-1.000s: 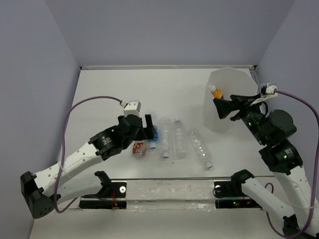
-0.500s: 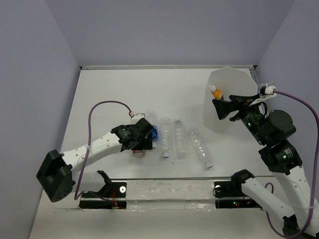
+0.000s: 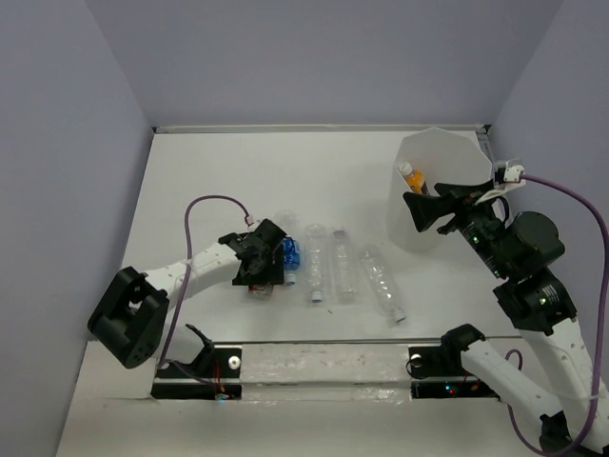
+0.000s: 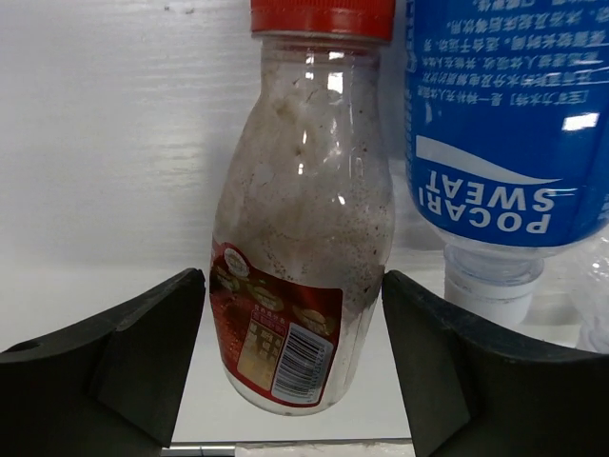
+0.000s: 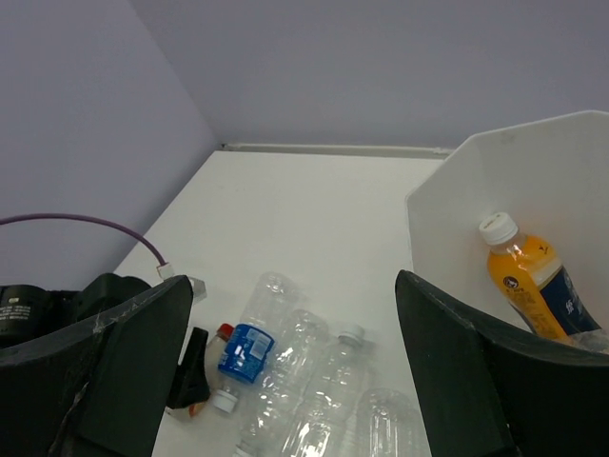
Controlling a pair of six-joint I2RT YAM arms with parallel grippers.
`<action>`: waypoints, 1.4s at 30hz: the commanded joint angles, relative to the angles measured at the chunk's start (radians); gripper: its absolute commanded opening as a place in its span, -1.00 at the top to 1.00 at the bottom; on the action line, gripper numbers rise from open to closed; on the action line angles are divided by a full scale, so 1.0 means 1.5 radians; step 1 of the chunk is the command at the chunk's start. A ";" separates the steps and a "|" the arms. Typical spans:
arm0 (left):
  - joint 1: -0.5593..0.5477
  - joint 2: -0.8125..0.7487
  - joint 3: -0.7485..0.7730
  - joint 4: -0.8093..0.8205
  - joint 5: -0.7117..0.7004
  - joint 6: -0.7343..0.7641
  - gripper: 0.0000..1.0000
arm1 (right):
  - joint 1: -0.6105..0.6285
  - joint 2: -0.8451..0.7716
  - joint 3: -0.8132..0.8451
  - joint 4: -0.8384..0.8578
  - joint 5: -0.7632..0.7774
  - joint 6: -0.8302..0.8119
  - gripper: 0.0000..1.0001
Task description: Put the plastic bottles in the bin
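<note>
Your left hand [image 4: 293, 286] is open, its jaws flanking the red-capped bottle [image 4: 300, 238] that lies on the table [image 3: 238, 171], without gripping it. A blue-labelled bottle [image 4: 495, 143] lies just beside it, with clear bottles [image 3: 338, 267] next along. Your right hand [image 3: 416, 209] hangs open and empty by the bin [image 3: 447, 157] — an orange bottle [image 5: 528, 276] sits inside.
</note>
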 commanded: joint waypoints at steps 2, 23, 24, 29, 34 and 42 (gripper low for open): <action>0.015 -0.006 -0.014 0.018 0.030 0.017 -0.61 | -0.003 -0.001 -0.013 0.039 -0.027 0.009 -0.84; 0.024 -0.107 0.009 -0.073 0.029 -0.001 0.71 | -0.003 0.006 -0.010 0.055 -0.046 0.022 -0.83; 0.024 -0.116 0.013 -0.080 0.028 -0.001 0.72 | -0.003 0.007 -0.010 0.055 -0.050 0.024 -0.83; 0.024 -0.186 0.057 -0.142 -0.018 -0.015 0.80 | -0.003 0.011 -0.009 0.062 -0.073 0.036 -0.84; 0.024 -0.231 0.124 -0.193 -0.062 -0.017 0.86 | -0.003 0.025 -0.017 0.080 -0.103 0.049 -0.84; 0.023 -0.253 0.224 -0.063 0.012 0.035 0.93 | -0.003 0.066 -0.021 0.114 -0.153 0.075 -0.88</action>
